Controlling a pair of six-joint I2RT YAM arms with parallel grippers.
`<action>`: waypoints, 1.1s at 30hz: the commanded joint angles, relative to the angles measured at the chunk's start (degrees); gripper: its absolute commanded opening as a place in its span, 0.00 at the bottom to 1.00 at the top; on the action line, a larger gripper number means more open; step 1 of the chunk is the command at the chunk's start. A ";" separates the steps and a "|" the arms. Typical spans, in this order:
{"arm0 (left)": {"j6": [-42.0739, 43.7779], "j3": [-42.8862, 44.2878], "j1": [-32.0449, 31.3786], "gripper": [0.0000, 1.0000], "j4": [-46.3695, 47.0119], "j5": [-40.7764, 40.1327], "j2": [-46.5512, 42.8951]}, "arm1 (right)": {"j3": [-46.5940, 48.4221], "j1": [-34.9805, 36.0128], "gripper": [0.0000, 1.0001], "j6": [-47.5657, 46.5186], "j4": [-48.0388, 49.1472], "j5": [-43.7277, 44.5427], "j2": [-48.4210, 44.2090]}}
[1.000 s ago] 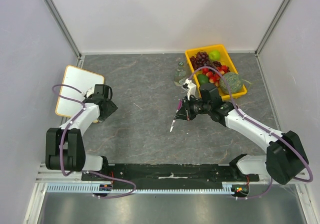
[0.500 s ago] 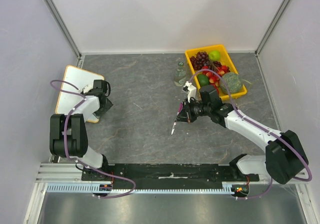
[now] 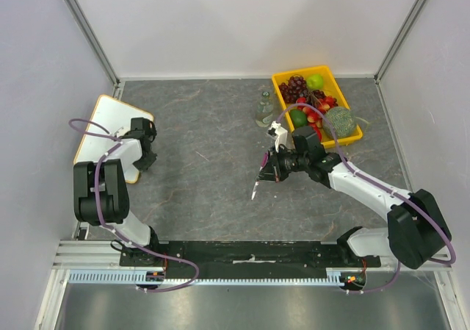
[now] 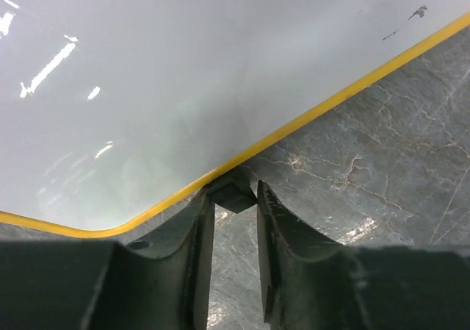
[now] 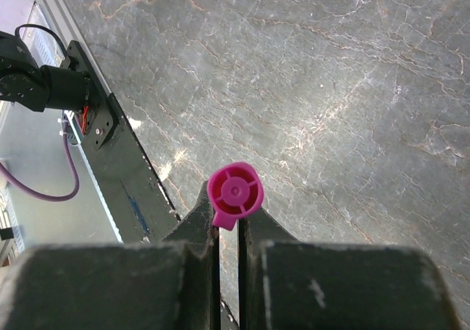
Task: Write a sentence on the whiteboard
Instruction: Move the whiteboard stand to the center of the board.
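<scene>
The whiteboard (image 3: 109, 128) lies at the table's far left, white with a yellow rim (image 4: 308, 118). No sentence shows on it; the surface in view is blank apart from a tiny dark scuff. My left gripper (image 3: 145, 152) is at the board's right edge. Its jaws (image 4: 233, 198) have narrowed onto a small black clip (image 4: 233, 192) under the rim, and both fingers touch it. My right gripper (image 3: 269, 166) hangs over the middle of the table, shut on a marker (image 3: 255, 186). The marker's pink end (image 5: 234, 189) sticks out between the fingers (image 5: 202, 220).
A yellow fruit tray (image 3: 301, 70) with grapes, strawberries and green fruit stands at the back right. A small clear bottle (image 3: 264, 109) stands just left of it. Grey walls close in the left, back and right sides. The arms' black base rail (image 3: 250, 253) runs along the near edge.
My left gripper slid to the board's edge and its jaws narrowed around the clip. The board's near corner swung slightly left. The right arm and marker barely moved.
</scene>
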 commanded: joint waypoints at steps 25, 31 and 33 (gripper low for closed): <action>6.03 -16.06 -6.70 0.02 9.71 19.07 -17.55 | 2.66 -0.94 0.00 3.01 2.13 1.75 -2.71; 3.22 -15.27 -15.69 0.02 6.19 18.45 -19.23 | 4.24 -1.21 0.00 4.50 1.60 2.98 -5.34; 2.34 -15.36 -18.58 0.02 5.93 18.37 -18.97 | 4.77 -1.30 0.00 4.94 1.34 3.77 -6.22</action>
